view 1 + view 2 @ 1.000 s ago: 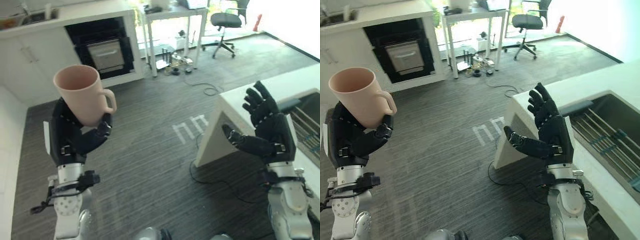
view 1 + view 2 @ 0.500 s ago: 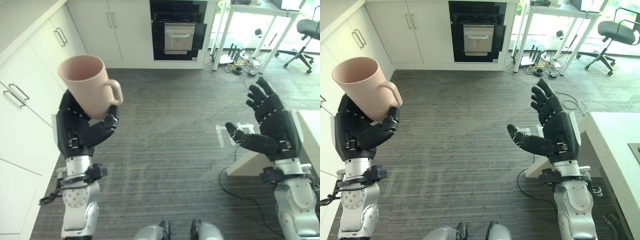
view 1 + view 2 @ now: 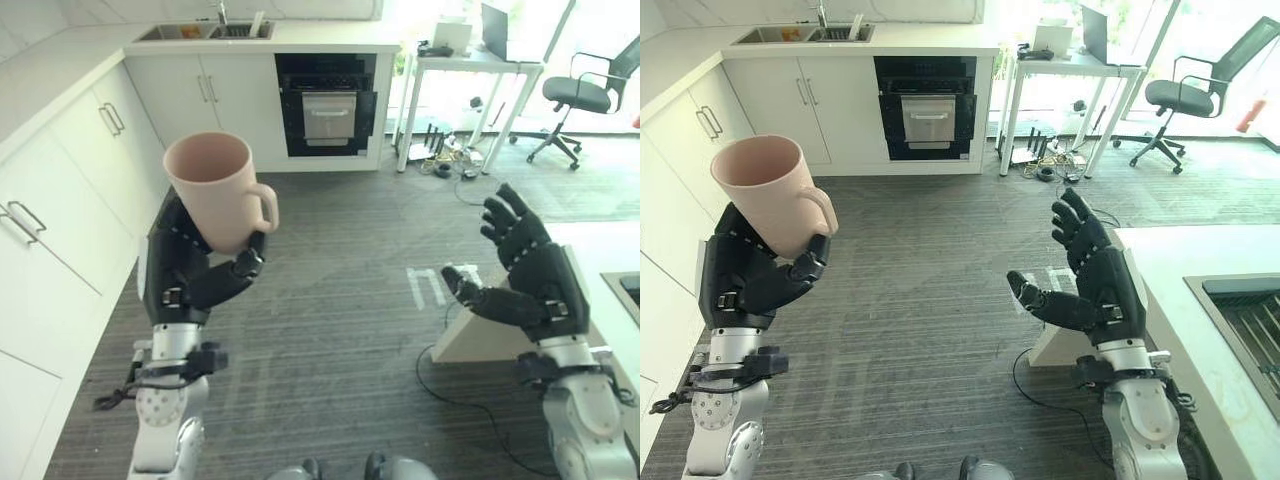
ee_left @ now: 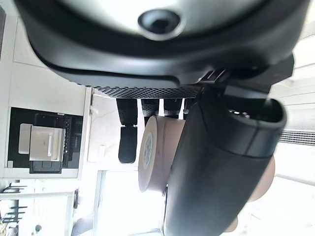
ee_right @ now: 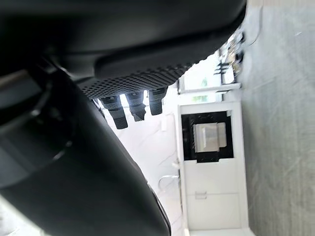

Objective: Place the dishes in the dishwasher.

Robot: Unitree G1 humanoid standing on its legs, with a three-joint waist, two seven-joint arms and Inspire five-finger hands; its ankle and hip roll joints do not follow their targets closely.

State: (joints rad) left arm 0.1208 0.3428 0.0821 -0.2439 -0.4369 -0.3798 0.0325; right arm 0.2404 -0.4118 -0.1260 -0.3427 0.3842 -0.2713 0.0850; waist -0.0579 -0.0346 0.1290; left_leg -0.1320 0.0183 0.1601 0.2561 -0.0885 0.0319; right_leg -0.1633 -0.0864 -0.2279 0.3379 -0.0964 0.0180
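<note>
A pale pink mug (image 3: pixel 217 189) with its handle turned toward the right is held up in the air, mouth upward, by my left hand (image 3: pixel 190 272), whose fingers and thumb are curled round its lower part. The left wrist view shows the mug's base (image 4: pixel 153 151) against the fingers (image 4: pixel 127 140). My right hand (image 3: pixel 528 280) is raised at the right with fingers spread and nothing in it. Its straight fingers (image 5: pixel 129 108) show in the right wrist view. A dark built-in appliance (image 3: pixel 325 105) sits in the far cabinet run.
White cabinets (image 3: pixel 60 190) line the left side and the back, with a sink (image 3: pixel 205 32) on the far counter. A white counter (image 3: pixel 1200 300) with a sink basin (image 3: pixel 1250 320) stands at the right. A white desk (image 3: pixel 470 70) and an office chair (image 3: pixel 580 100) stand beyond.
The camera has swung, so the kitchen back wall, sink and oven now lie ahead. Both hands keep their poses, with the mug still held up.
</note>
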